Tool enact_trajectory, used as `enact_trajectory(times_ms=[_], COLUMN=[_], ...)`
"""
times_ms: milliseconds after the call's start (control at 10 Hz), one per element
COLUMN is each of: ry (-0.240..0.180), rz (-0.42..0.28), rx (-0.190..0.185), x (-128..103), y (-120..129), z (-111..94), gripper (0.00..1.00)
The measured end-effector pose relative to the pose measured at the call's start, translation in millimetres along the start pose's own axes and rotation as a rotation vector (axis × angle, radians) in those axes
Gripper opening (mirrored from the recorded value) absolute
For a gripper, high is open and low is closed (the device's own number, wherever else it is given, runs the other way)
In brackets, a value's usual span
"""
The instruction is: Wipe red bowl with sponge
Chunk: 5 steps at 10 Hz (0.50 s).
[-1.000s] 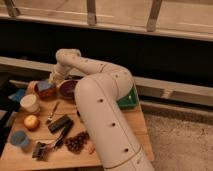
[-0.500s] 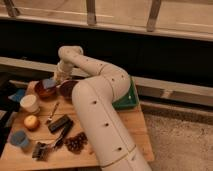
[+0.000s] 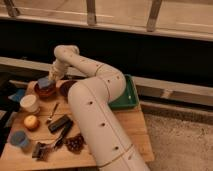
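Claw [image 3: 50, 78] lowered (arm outstretched), sponge [image 3: 45, 82] in red bowl [image 3: 45, 90]

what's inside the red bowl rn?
The sponge sits in the red bowl, with the gripper right at it from above. The sponge and gripper cover most of the bowl's inside, so whatever is beneath them is hidden.

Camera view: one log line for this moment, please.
gripper: over red bowl | sponge: in bowl, under gripper | phase: wiping
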Motion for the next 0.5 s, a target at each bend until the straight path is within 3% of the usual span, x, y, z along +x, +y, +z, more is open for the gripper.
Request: enact_trajectory(times_ms=[200,500], ry=[0.026,0.051], rz=[-0.017,0.009], rx=[-0.002,0.032], x=[10.3,23.5], y=[10.2,-6.9], z=[-0.8,-10.9], gripper=[0.00,0.00])
